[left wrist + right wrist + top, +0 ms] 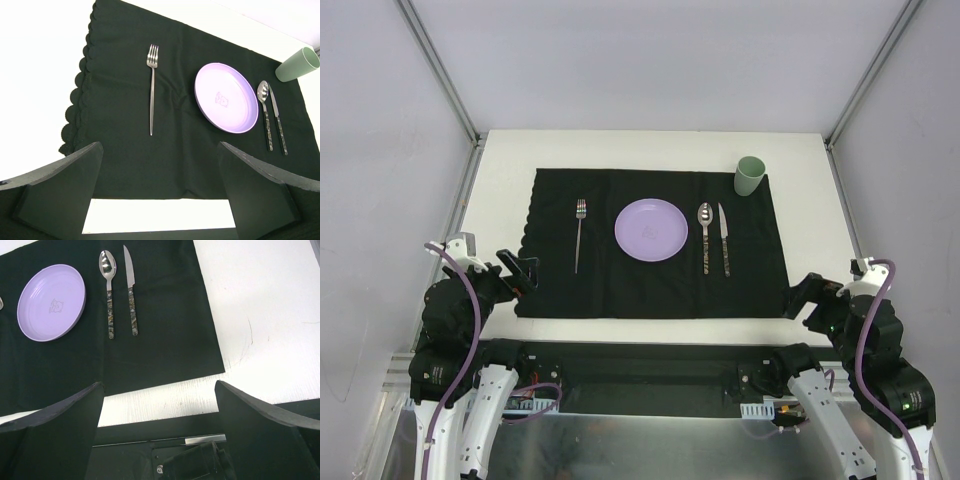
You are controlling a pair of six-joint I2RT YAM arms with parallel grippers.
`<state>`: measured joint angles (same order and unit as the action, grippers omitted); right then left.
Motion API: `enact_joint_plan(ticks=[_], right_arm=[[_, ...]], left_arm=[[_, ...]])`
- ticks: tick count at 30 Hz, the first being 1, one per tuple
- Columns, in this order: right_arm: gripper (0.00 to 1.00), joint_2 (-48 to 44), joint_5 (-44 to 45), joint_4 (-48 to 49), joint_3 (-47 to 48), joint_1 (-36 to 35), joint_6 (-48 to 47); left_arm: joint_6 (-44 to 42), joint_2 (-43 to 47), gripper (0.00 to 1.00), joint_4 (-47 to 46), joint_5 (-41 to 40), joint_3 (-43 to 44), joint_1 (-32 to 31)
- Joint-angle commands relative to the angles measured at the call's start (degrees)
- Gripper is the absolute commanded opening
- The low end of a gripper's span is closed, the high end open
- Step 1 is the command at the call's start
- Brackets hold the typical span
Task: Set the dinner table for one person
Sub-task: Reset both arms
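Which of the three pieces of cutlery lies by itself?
The fork, alone to the left of the purple plate; the spoon and knife lie side by side on the plate's right.

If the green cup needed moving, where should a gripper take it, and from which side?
Likely the cup across its side wall, mid-height, from the near right with the right gripper: it stands upright, round, at the far right corner of the mat.

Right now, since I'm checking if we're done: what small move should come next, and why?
Probably none; just stay parked. The fork lies left of the plate, spoon and knife right of it, cup at the mat's far corner; left gripper and right gripper are open, empty.
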<state>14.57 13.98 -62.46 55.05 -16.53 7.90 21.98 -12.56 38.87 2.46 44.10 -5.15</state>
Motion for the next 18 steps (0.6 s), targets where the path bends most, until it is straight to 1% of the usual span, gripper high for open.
enact_joint_plan(ticks=[1,18], right_arm=[[0.96,-0.5,0.6,-0.1,0.4,-0.3,0.1],[0.96,-1.2,0.5,0.0,0.3,-0.3,0.1]], left_arm=[[1.0,0.6,0.99,-1.0,-0.6,-0.3,0.3],[1.1,1.0,0.99,-1.0,-0.5,-0.4,0.3]])
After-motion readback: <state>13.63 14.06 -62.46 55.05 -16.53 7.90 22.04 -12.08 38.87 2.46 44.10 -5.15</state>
